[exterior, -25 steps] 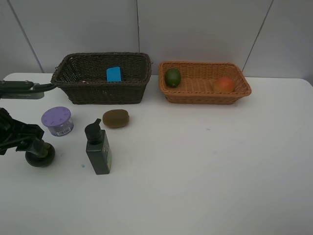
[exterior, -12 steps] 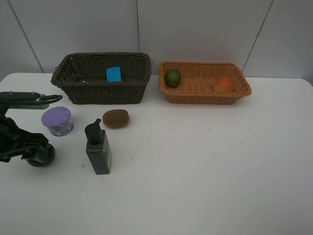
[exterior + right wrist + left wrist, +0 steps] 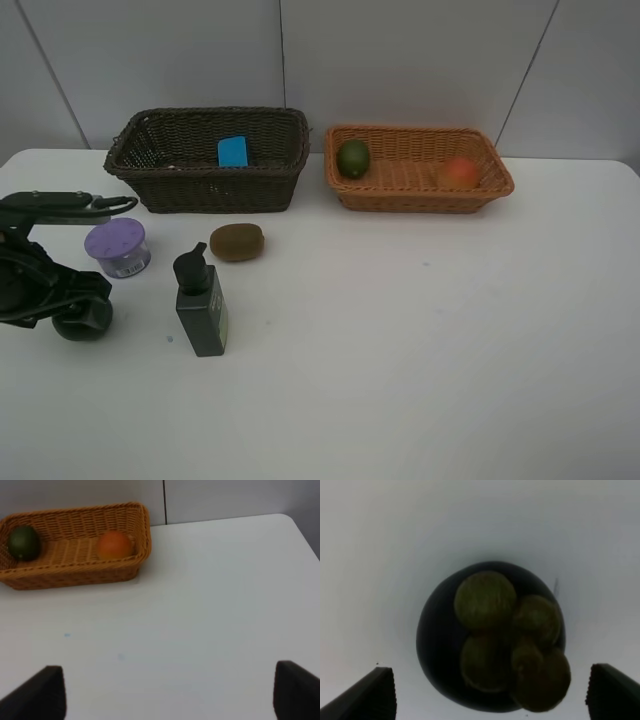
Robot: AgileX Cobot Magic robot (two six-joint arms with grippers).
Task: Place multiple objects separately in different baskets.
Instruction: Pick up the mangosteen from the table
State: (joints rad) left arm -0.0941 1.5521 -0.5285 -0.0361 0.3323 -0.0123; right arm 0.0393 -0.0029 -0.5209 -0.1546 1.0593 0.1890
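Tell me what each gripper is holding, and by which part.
Nothing is held. The left gripper is open, straddling the mangosteen without touching it; the right gripper is open over the table.

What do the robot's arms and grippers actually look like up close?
Only the left arm shows from above: a black, chunky, jointed body and a slim dark bar. The left gripper has two dark, wedge-shaped fingers with finely ridged inner edges. The right gripper has similar dark tips, blurred. No cables or markings can be made out.
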